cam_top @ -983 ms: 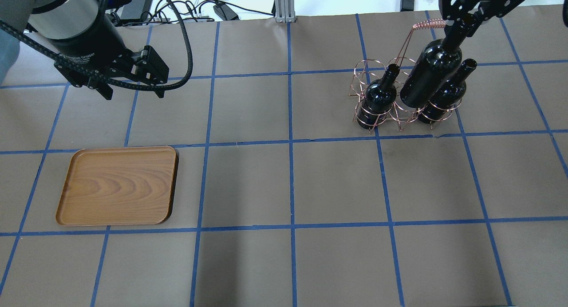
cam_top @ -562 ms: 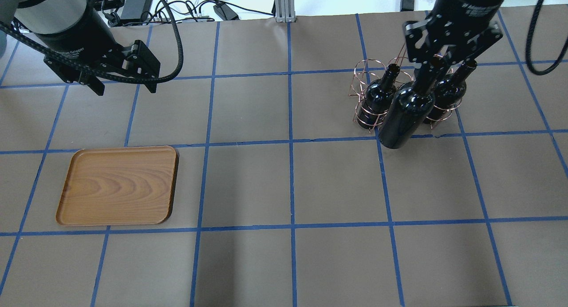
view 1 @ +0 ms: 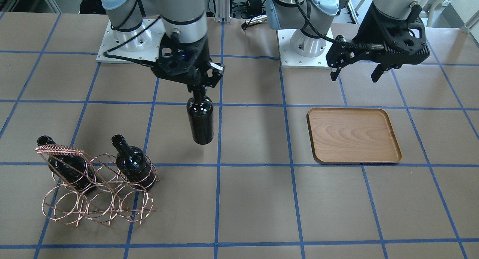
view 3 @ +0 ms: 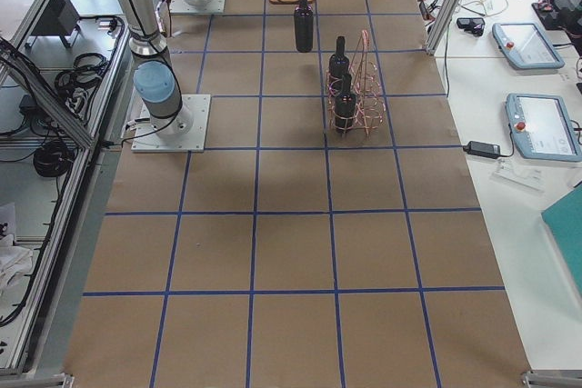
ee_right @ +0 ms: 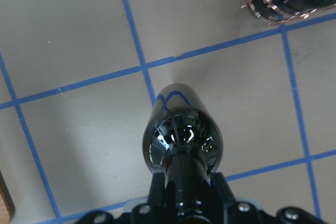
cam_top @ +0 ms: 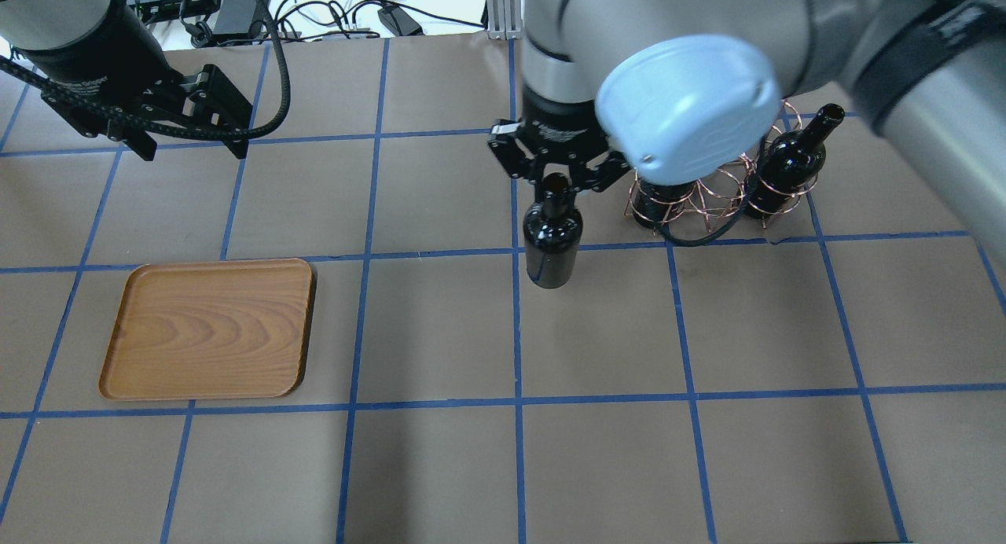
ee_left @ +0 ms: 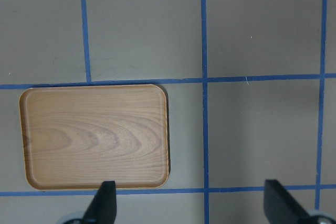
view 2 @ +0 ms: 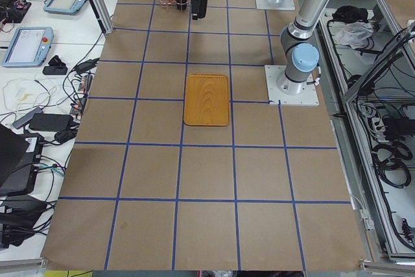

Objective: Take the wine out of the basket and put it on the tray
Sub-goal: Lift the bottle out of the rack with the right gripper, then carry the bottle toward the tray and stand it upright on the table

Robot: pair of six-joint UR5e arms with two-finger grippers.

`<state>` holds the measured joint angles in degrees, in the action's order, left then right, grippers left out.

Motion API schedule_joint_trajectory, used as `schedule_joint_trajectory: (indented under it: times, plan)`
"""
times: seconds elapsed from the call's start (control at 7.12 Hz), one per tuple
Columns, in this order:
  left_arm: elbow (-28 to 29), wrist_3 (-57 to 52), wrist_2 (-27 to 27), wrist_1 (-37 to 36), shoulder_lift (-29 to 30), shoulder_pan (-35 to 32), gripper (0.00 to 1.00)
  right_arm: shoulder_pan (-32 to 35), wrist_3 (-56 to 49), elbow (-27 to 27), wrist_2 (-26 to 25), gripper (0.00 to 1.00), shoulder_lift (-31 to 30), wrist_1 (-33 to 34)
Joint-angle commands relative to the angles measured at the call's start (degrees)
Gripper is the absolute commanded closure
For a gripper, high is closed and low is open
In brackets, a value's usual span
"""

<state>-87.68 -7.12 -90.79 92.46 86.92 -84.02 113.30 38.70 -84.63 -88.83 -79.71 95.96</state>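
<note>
My right gripper (cam_top: 556, 184) (view 1: 199, 90) is shut on the neck of a black wine bottle (cam_top: 552, 241) (view 1: 200, 120) (ee_right: 182, 140) and holds it upright in the air over the middle of the table, left of the basket. The copper wire basket (view 1: 97, 193) (cam_top: 707, 198) stands at the right with two more black bottles (view 1: 133, 161) (view 1: 67, 165) in it. The wooden tray (cam_top: 211, 328) (view 1: 353, 135) (ee_left: 97, 135) lies at the left, with nothing on it. My left gripper (cam_top: 189, 147) (view 1: 355, 73) (ee_left: 191, 208) is open and empty, hovering behind the tray.
Brown table cover with a blue tape grid (cam_top: 515, 332). My right arm's wrist (cam_top: 692, 104) hides part of the basket in the overhead view. Cables and boxes (cam_top: 330, 13) lie beyond the far edge. Robot base plates (view 1: 299, 49) stand at the near side.
My right gripper has carried the bottle out of the basket and leftward to the table's middle. My left gripper has drifted slightly left and stayed open.
</note>
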Motion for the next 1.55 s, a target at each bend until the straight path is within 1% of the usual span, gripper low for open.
schedule_joint_trajectory:
  times: [0.0,0.14,0.28,0.42,0.56,0.7,0.84,0.98,1.12,1.26,1.4]
  plan:
    - [0.0,-0.3,0.0,0.7,-0.1,0.2,0.0,6.4,8.7,0.4,-0.3,0.82,3.9,3.7]
    - [-0.1,-0.3,0.0,1.0,-0.1,0.2,0.0,6.5,8.8,-0.3,0.8,0.83,3.2,2.0]
    - [-0.1,-0.3,0.0,1.0,-0.1,0.3,0.0,6.6,11.1,-1.6,4.3,0.88,1.5,-0.7]
    - [-0.3,-0.3,0.0,1.0,-0.1,0.1,0.0,6.6,11.6,-3.4,4.6,0.88,0.5,-0.1]
    - [-0.3,-0.3,0.1,1.0,-0.1,0.0,0.0,6.6,11.7,-3.3,4.7,0.88,1.1,3.5]
    - [-0.3,-0.3,0.2,1.0,-0.1,-0.1,0.0,6.6,12.1,-3.3,3.8,0.88,1.7,5.1]
    - [-0.4,-0.3,0.2,1.0,-0.1,-0.2,0.0,6.5,11.2,-2.8,1.3,0.88,1.8,5.7]
    - [-0.4,-0.2,0.3,1.0,0.0,-0.3,0.0,6.5,11.6,-2.0,0.8,0.88,2.5,5.7]
    - [-0.4,-0.2,0.3,1.0,0.0,-0.4,0.0,6.6,12.1,0.0,0.6,0.88,3.7,5.0]
    - [-0.4,-0.1,0.6,1.0,0.1,-0.4,0.0,6.7,11.9,0.2,0.1,0.88,4.2,3.8]
    - [-0.4,0.3,0.8,0.9,0.3,-0.4,0.0,6.7,12.0,0.2,0.9,0.88,4.3,3.8]
